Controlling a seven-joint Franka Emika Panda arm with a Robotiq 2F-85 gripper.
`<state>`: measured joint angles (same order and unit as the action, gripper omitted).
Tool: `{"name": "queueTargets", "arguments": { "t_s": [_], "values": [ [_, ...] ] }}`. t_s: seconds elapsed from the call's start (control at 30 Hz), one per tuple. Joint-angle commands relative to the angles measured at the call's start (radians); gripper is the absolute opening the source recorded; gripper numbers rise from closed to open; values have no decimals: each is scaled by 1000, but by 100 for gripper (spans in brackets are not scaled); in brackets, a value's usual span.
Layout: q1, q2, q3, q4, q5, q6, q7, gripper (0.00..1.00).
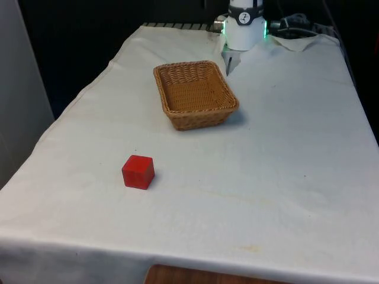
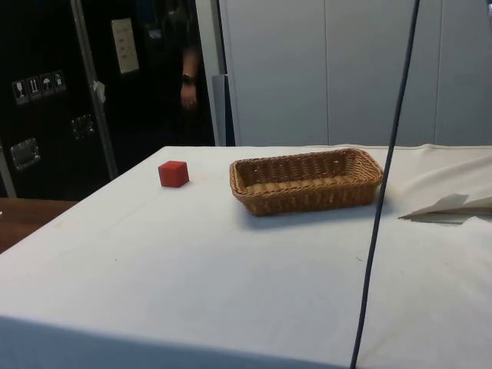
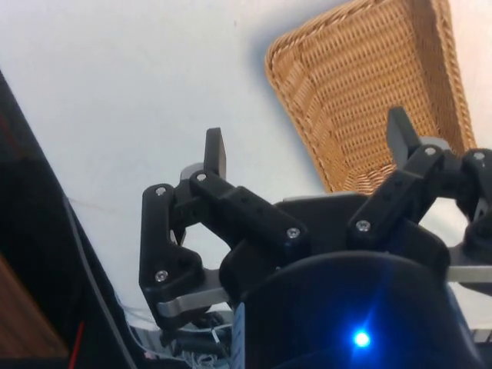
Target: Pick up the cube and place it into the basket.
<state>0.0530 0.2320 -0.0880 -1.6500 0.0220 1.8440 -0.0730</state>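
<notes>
Red cube point(image 1: 138, 171) rests flat on the worktop point(image 1: 284, 177), one corner facing the front camera; tool point(image 3: 307, 150) hangs open, empty, beside the wicker basket point(image 1: 195, 94).

Tabletop point(image 1: 284, 177): covered by a white cloth.
Basket point(image 1: 195, 94): wicker, standing toward the far edge, empty.
Cube point(image 1: 138, 171): red, toward the near edge, well apart from the basket.

You're looking at a white arm point(image 1: 244, 29) carrying a black gripper point(image 3: 307, 157): its linkage fingers point(image 3: 214, 154) are showing silver screw heads at their pivots.
</notes>
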Motion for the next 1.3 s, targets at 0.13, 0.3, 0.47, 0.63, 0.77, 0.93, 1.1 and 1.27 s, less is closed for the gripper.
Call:
{"name": "queueTargets", "arguments": {
  "t_s": [0.13,0.3,0.47,0.63,0.77,0.93,1.1,1.27],
  "values": [
    [-1,34,-4,32,-19,1,-19,100],
    [-1,62,-7,56,-34,6,-36,100],
    [-1,92,-10,83,-51,13,-52,100],
    [-1,126,-14,111,-65,27,-60,100],
    [1,157,-16,135,-80,46,-52,100],
    [-1,194,-18,161,-97,71,-48,100],
    [0,212,-21,173,-102,94,-43,100],
    [-1,223,-22,174,-110,125,-38,100]
  ]
}}
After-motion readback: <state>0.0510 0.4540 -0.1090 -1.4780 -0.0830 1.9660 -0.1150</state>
